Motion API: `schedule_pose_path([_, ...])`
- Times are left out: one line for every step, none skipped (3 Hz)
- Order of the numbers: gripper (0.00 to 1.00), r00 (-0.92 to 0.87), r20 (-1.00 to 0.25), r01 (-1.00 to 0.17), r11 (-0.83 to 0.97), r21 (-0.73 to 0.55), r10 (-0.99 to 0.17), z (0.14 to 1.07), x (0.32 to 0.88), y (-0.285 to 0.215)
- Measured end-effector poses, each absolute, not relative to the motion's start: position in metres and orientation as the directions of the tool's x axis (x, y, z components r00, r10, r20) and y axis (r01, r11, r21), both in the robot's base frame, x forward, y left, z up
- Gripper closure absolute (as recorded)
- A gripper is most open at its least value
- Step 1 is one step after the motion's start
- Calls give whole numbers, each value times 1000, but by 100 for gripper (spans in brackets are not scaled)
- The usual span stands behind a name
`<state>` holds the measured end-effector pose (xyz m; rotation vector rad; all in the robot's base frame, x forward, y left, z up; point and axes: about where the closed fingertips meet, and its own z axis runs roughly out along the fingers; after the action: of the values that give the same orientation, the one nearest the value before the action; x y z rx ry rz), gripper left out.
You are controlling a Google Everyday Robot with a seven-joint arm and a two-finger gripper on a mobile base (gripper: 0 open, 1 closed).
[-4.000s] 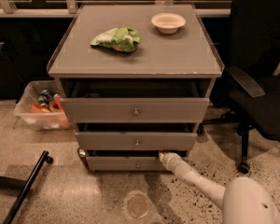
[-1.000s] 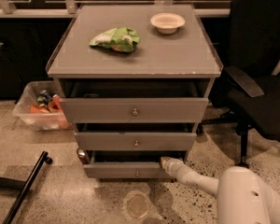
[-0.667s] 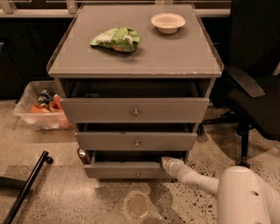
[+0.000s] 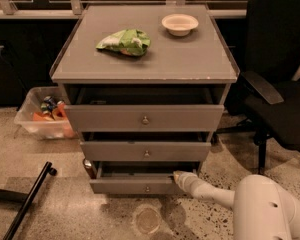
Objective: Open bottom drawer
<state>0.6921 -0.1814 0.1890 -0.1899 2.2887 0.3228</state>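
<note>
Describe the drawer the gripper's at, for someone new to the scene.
Find the grey cabinet with a bowl and green bag on top. Lowest of its three drawers is the bottom drawer, gripper at its right end. Its front is the narrowest and shortest.

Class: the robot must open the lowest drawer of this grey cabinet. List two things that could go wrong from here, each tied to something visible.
1. The gripper sits at the top right edge of the bottom drawer, not on its knob; it may slip off.
2. The top drawer and middle drawer also stand ajar; the cabinet might tip forward, shedding the bowl.
</note>
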Motion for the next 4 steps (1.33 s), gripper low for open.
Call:
schedule_pose_path([100,-687,-711,-313,944,100,-153,186,667,-180])
schedule_pose_path([100,-684,-695,-356,933,52,-222,190,662,-182])
schedule_pose_path([100,-682,-655,-424,906,-9,-325,190,646,-180])
schedule_pose_path([81,-658,-568,-542,835,-100,-495,186,621,-178])
